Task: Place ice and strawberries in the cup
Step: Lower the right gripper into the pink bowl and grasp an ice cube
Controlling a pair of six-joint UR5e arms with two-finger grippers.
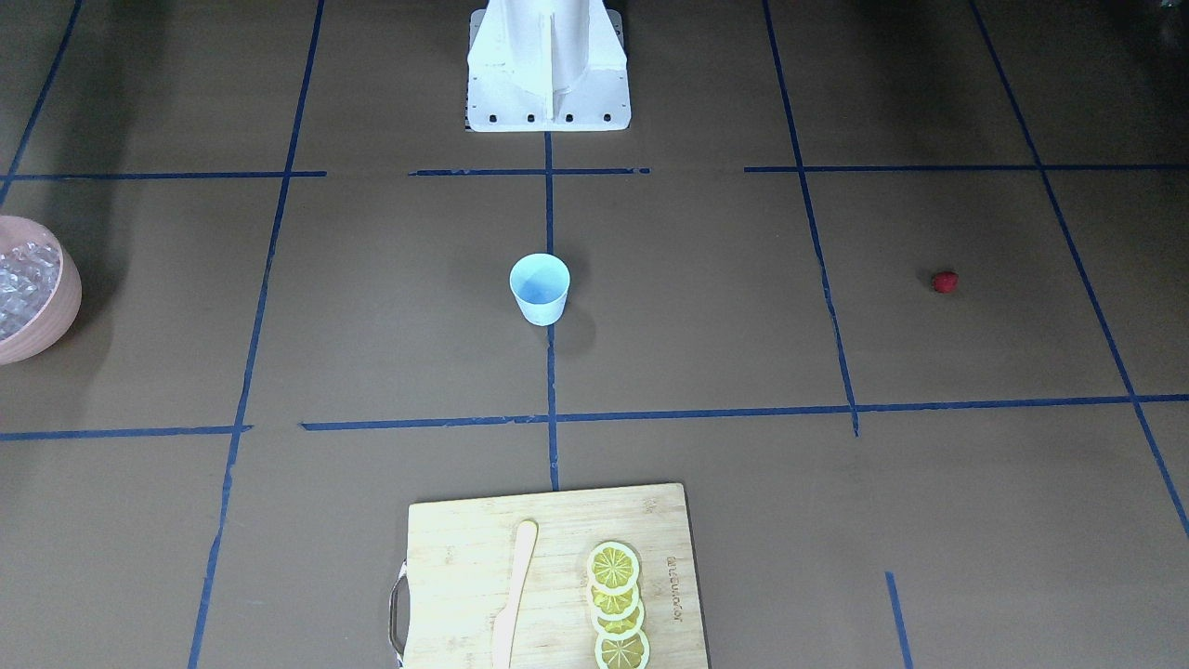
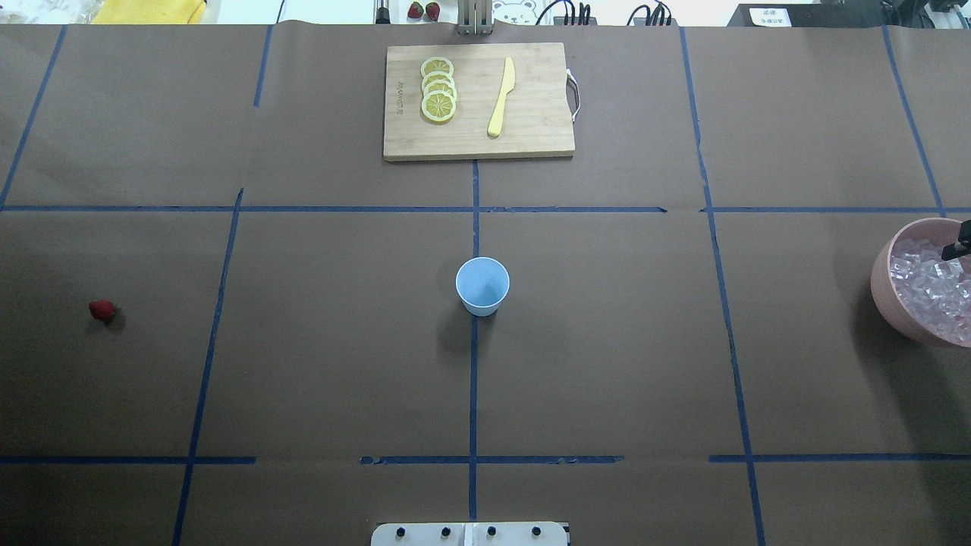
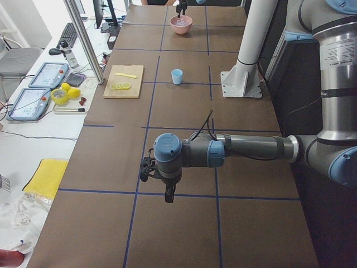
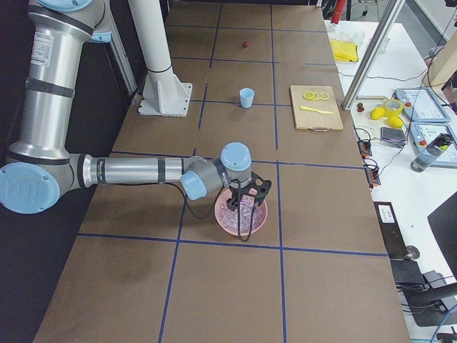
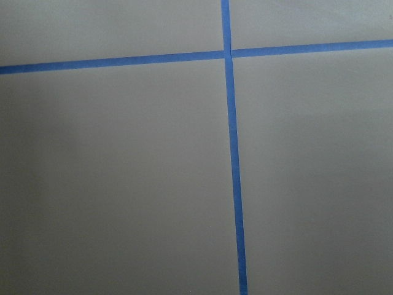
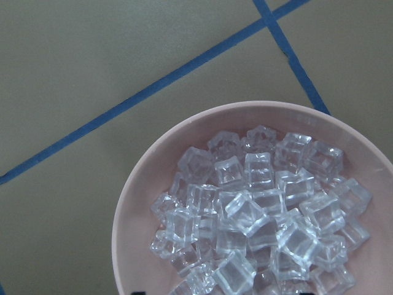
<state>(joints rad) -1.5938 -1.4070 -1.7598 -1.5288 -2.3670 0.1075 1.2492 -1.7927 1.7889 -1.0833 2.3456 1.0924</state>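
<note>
The light-blue cup [image 2: 482,287] stands upright and empty at the table's middle [image 1: 540,290]. The ice [image 6: 258,221] fills a pink bowl [image 2: 884,288] at the table's right end. One red strawberry [image 2: 102,309] lies alone far to the left [image 1: 945,282]. My right gripper [image 4: 243,221] hangs right over the ice bowl; only a black tip of it shows at the overhead view's edge, and I cannot tell if it is open. My left gripper [image 3: 167,192] hangs over bare table near the left end, away from the strawberry; I cannot tell its state.
A wooden cutting board [image 2: 531,129] at the far side carries lemon slices [image 2: 438,89] and a yellow knife [image 2: 501,98]. The white robot base [image 1: 548,74] stands at the near edge. Blue tape lines cross the brown table cover.
</note>
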